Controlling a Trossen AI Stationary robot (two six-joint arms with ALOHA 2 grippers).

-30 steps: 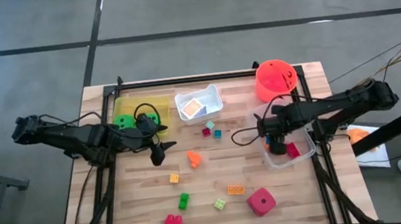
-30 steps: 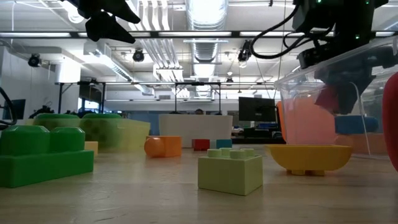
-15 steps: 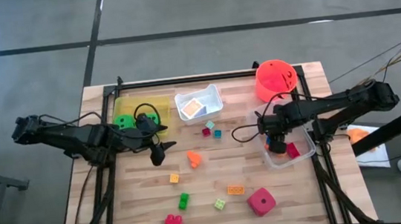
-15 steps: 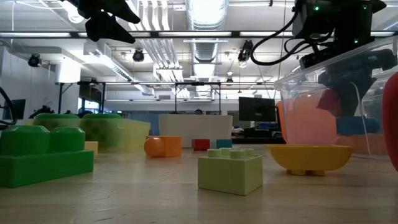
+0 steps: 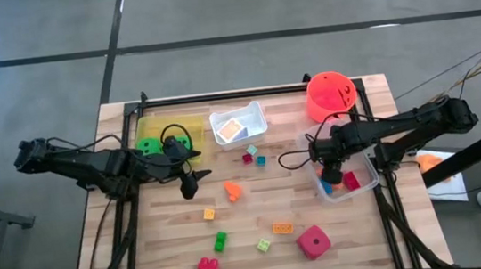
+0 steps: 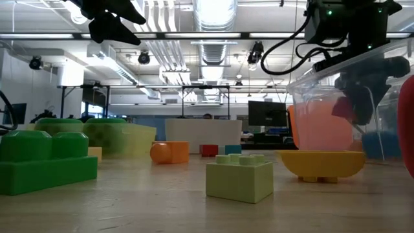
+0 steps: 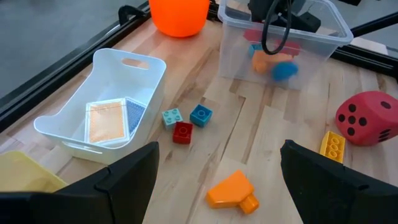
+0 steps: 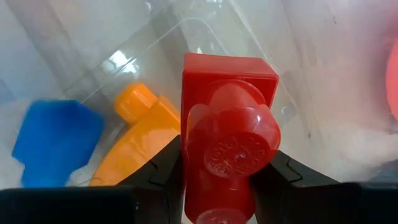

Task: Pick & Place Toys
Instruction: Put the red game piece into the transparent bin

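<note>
Toys are scattered all over the wooden table (image 5: 358, 230): a pink-red die (image 5: 314, 241), an orange brick (image 5: 232, 190), little green and yellow ones nearer the front. The right gripper (image 5: 326, 166) is down inside the clear tray (image 5: 368, 177), fingers clamped on a red brick (image 8: 227, 135), with a blue brick (image 8: 56, 138) and an orange piece (image 8: 140, 137) lying under it in the tray. The left gripper (image 5: 189, 184) hangs above the table near the yellow tray (image 5: 167, 121), jaws spread wide, nothing in them. Two cards (image 7: 113, 118) sit in the white tray (image 7: 148, 67), and both green dice (image 5: 149, 146) are in the yellow one.
</note>
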